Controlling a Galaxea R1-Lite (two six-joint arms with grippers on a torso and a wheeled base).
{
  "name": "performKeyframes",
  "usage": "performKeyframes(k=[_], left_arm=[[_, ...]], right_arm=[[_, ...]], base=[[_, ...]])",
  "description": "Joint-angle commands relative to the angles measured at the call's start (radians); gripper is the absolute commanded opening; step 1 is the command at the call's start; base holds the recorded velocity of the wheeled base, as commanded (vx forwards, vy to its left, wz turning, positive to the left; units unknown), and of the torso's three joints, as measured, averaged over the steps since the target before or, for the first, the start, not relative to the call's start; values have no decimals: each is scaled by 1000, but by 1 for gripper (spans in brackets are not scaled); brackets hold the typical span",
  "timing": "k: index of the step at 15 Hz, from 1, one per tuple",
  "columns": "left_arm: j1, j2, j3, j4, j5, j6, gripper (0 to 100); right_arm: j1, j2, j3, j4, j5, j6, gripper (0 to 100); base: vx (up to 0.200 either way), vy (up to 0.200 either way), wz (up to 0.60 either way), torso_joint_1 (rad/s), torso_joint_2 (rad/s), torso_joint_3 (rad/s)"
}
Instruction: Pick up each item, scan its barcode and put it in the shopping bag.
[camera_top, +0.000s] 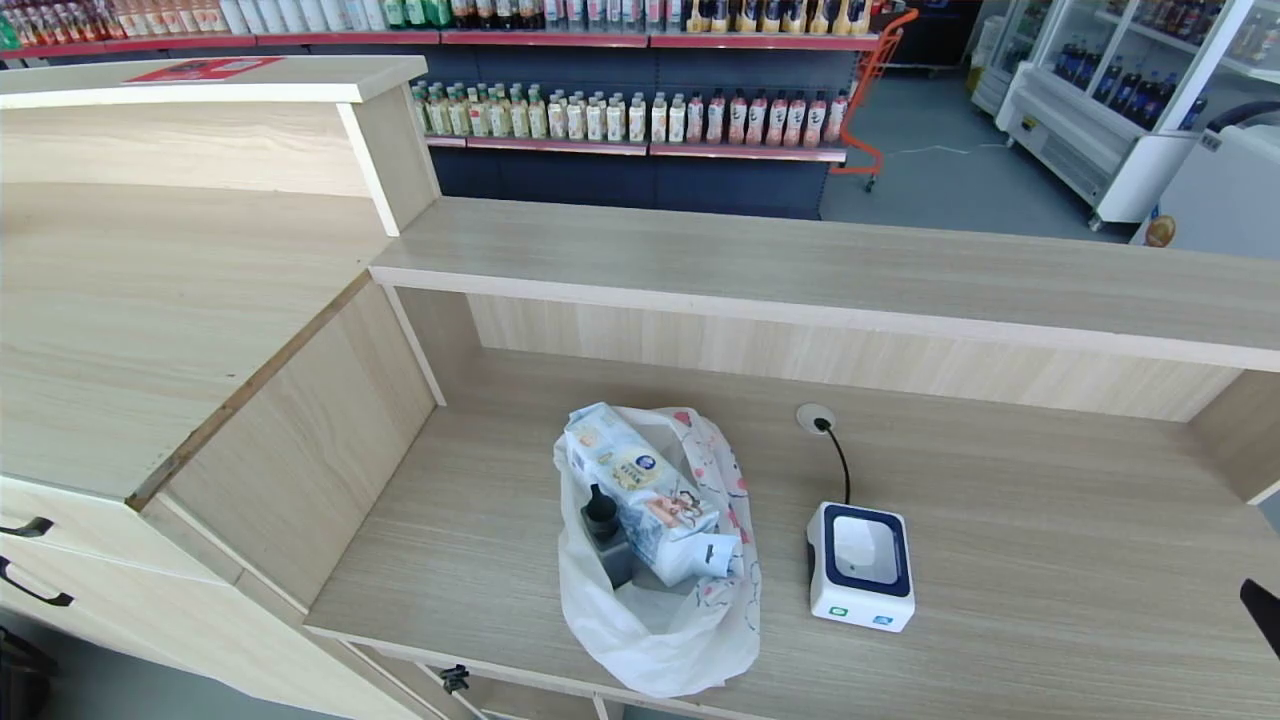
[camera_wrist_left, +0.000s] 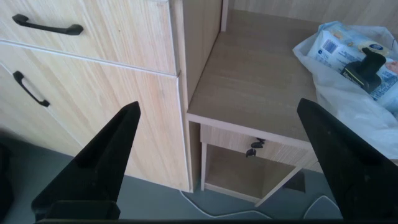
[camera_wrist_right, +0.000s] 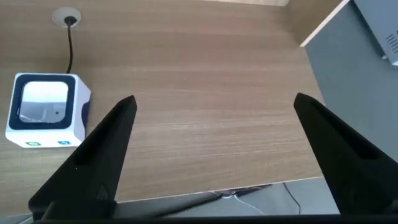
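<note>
Hard parts first. The shopping bag (camera_top: 650, 640) is crumpled round its load, so I only get the tops of things. A pale blue pack (camera_top: 640, 490) lies slanted across the open mouth. A dark bottle (camera_top: 605, 540) with a black cap stands upright, tucked against the pack's left side, and its lower half is sunk in the plastic where I can't make it out. I can't tell if anything else is under those two. In the left wrist view the bag is cut off at the frame edge.

The bag sits on the surface (camera_top: 1050, 540) close to the front edge, with its front fold drooping a bit over the lip. The scanner (camera_top: 860, 565) is just beside it on the right, not touching, window facing up. Its black cable (camera_top: 838, 460) runs back to a hole in the surface.

The left gripper (camera_wrist_left: 217, 165) hangs off the front left corner of the surface, by the drawers (camera_wrist_left: 93, 56). Its fingers (camera_wrist_left: 93, 168) are spread wide, holding and touching nothing.

The right gripper (camera_wrist_right: 214, 158) is above bare surface to the right of the scanner. Its fingers (camera_wrist_right: 336, 155) are also spread wide with nothing in them.
</note>
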Motion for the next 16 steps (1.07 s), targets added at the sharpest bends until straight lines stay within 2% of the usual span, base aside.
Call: performKeyframes(k=[1,7,8,10,11,16], left_arm=[[1,0,0,0,0,0,100],[1,0,2,0,0,0,100],[1,0,0,0,-1,0,100],[1,0,0,0,0,0,100],[1,0,0,0,-1,0,100],[1,0,0,0,0,0,100]], right_arm=[[24,-169,101,66,8,6,100],[23,-399,101,424,22,37,100],[23,-422,101,441,23,39,100],[26,-592,101,464,120,48,100],[27,-667,101,464,124,48,100],[29,-673,101,467,129,75,100]], base=[[0,0,0,0,0,0],[0,0,0,0,0,0],[0,0,0,0,0,0],[0,0,0,0,0,0],[0,0,0,0,0,0],[0,0,0,0,0,0]])
